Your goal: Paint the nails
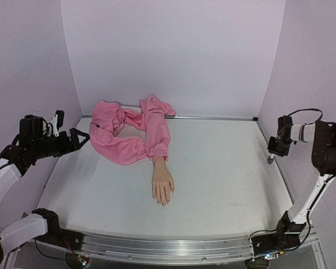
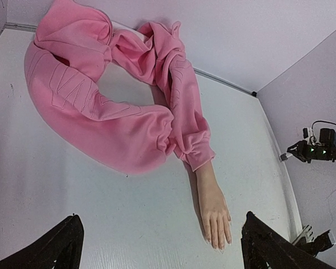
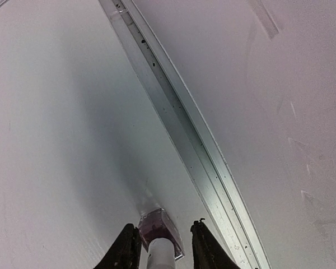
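The pale mannequin hand (image 1: pixel 162 188) lies flat mid-table, fingers toward the near edge, wrist in a pink sleeve (image 1: pixel 158 147). Its nails (image 1: pixel 163 203) are tiny and look skin-toned; they also show in the left wrist view (image 2: pixel 218 244). My left gripper (image 1: pixel 81 137) hovers open and empty at the table's left edge, well away from the hand (image 2: pixel 213 207). My right gripper (image 1: pixel 273 152) is at the right edge, fingers apart around a small nail polish bottle (image 3: pixel 157 227) with dark purple polish and a white cap, its base against the table.
The pink hoodie (image 1: pixel 120 134) is bunched at the back left of the table. A metal rail (image 3: pixel 185 145) runs along the right edge, close beside the bottle. Lilac walls enclose the back and both sides.
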Controlling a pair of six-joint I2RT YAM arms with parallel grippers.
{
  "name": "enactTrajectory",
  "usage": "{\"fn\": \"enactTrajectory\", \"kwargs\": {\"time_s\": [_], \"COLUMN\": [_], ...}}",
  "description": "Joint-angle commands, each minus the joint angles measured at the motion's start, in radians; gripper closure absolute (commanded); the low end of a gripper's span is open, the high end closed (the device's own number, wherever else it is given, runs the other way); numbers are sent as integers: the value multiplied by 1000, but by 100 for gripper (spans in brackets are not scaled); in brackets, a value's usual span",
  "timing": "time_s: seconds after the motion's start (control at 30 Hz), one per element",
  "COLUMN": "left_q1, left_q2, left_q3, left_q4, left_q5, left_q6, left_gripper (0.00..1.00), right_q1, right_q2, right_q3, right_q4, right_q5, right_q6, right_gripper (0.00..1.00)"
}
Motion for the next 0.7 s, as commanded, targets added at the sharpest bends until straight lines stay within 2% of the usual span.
{"fn": "enactTrajectory", "kwargs": {"time_s": [0.0, 0.37, 0.53, 0.67], "left_q1": [6, 7, 6, 6], "left_q2": [9, 26, 27, 40], "left_q3": [62, 69, 74, 75], "left_q4": [-3, -59, -58, -54], "left_q5": [-13, -139, -114, -61], "left_q6": [-35, -144, -145, -112], "left_gripper": [1, 1, 1, 4], "right_q1": [-2, -2, -1, 18], "right_q2": [-7, -14, -21, -47], "right_q3": [-4, -20, -22, -27], "right_q4": [-26, -27, -27, -27], "right_q5": [-8, -16, -23, -51], "right_q6": [-6, -6, -7, -9], "right_gripper": [69, 76, 83, 92]}}
